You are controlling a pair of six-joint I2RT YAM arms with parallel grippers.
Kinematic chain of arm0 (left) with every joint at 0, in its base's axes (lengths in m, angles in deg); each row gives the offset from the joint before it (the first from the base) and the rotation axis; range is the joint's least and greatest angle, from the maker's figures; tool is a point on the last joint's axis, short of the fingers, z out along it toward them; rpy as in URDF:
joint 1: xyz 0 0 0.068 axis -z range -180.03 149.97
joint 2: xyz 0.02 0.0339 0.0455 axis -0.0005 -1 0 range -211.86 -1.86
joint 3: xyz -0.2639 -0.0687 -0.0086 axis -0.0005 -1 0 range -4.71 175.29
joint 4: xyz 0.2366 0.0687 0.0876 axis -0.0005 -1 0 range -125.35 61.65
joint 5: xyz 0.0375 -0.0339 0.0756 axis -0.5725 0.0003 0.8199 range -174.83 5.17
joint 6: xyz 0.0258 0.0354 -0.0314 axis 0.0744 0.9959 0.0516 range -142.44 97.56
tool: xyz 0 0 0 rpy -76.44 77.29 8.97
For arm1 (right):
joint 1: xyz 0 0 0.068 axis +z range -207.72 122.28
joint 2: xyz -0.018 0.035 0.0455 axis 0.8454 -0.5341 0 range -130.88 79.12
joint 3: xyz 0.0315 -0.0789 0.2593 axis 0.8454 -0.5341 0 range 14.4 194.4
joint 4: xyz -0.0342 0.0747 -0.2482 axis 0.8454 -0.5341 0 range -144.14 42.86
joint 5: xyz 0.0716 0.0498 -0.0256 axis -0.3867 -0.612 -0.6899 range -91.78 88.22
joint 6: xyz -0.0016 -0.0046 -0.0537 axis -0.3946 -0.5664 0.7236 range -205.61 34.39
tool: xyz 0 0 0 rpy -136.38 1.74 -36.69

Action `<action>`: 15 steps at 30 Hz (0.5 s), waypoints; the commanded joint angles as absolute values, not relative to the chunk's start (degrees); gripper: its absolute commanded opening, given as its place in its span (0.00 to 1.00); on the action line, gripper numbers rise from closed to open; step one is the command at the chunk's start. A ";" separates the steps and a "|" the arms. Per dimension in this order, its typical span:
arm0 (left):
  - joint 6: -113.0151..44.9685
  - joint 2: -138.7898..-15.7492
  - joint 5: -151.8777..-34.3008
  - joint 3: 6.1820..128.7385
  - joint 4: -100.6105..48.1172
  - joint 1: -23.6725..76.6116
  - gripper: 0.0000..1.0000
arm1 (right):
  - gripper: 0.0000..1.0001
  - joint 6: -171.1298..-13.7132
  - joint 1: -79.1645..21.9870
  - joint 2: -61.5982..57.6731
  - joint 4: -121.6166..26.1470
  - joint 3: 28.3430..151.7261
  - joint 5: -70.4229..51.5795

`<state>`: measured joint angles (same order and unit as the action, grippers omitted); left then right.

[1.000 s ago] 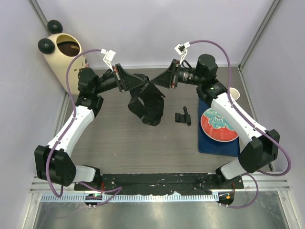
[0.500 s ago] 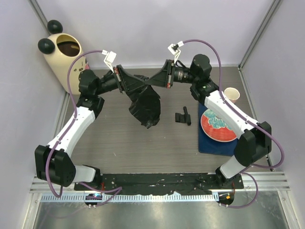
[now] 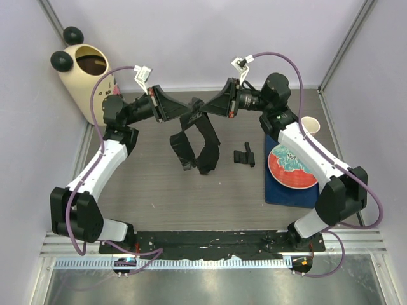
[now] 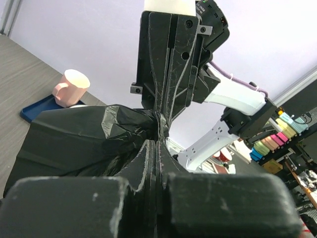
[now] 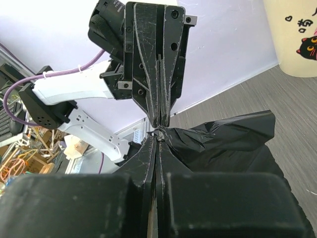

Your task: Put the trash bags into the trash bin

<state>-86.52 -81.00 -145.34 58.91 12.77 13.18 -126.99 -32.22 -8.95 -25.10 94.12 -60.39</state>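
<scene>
A black trash bag [image 3: 198,145] hangs in folds above the table, pinched at its top between both arms. My left gripper [image 3: 192,114] and right gripper [image 3: 203,113] meet tip to tip, each shut on the gathered plastic. In the left wrist view my left gripper [image 4: 159,142] clamps the bag [image 4: 84,134] with the right gripper's fingers [image 4: 168,74] straight opposite. The right wrist view has my right gripper [image 5: 158,137] pinching the bag [image 5: 223,144]. The cream trash bin [image 3: 86,75] with black ears stands off the table's far left corner, also in the right wrist view [image 5: 295,37].
A red plate [image 3: 291,166] lies on a blue tray [image 3: 280,194] at the right, with a small cup [image 3: 310,125] behind it. A small black object [image 3: 245,154] lies on the table right of the bag.
My right gripper has closed on the bag's top beside the left gripper's tips. The bag, bunched half a second ago, now hangs longer in loose folds.
</scene>
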 commanded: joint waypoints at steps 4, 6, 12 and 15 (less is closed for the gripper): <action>-85.56 -81.23 -147.50 63.23 13.78 14.38 0.18 | 0.01 -124.19 -32.05 -6.22 -23.15 94.64 -60.58; -84.41 -81.05 -147.32 63.14 12.52 14.65 0.33 | 0.01 -123.93 -31.62 -6.31 -23.06 94.91 -60.76; -77.74 -80.09 -147.49 63.93 5.32 16.58 0.38 | 0.01 -122.17 -30.74 -6.40 -24.73 95.70 -60.93; -75.53 -79.82 -146.97 64.28 2.33 16.93 0.30 | 0.01 -121.91 -30.56 -6.40 -24.81 95.96 -61.37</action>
